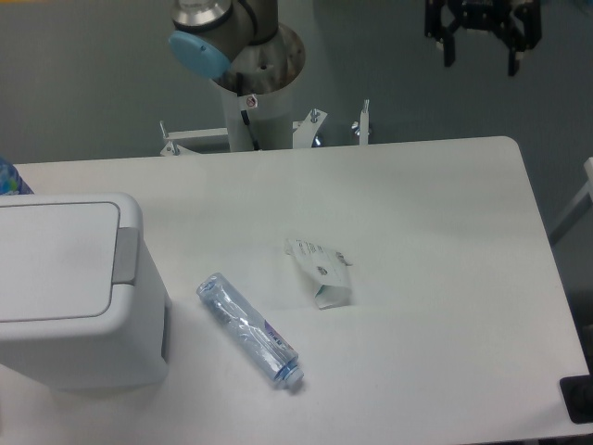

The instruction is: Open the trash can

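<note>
The trash can [65, 287] is a large boxy white bin at the left edge of the table, its flat lid down and a grey push tab [126, 254] on its right side. My gripper [481, 51] hangs high at the top right, beyond the table's far edge, far from the trash can. Its two black fingers [449, 51] point down with a gap between them and hold nothing.
A clear plastic bottle [250, 331] lies on its side right of the trash can. A crumpled white paper carton [320, 271] lies near the table's middle. The arm's base post [252, 102] stands at the far edge. A blue object [9, 176] shows at the far left.
</note>
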Robot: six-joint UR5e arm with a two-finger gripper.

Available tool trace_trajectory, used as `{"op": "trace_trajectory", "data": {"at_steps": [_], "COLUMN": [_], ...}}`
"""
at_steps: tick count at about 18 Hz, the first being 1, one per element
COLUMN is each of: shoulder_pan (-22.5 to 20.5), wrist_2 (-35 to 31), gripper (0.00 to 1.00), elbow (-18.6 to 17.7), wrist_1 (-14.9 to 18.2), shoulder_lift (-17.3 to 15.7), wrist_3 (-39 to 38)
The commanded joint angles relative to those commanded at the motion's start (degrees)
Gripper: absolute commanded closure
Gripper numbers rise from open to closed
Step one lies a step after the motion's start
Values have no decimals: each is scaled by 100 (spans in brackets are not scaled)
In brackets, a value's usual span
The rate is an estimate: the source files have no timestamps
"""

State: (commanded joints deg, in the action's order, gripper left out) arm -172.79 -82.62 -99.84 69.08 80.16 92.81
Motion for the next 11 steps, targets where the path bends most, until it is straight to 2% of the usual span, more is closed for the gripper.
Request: {"op": "trace_trajectory", "data": {"at_steps": [5, 9, 11], "shoulder_pan": [0, 114, 263], "wrist_2": [9, 35, 70], "gripper": [0, 0, 0], "elbow": [-27, -27, 8], "wrist_1": [-87, -158, -193], "shoulder_lift": [0, 0, 70], "wrist_3": [-96, -552, -1052]}}
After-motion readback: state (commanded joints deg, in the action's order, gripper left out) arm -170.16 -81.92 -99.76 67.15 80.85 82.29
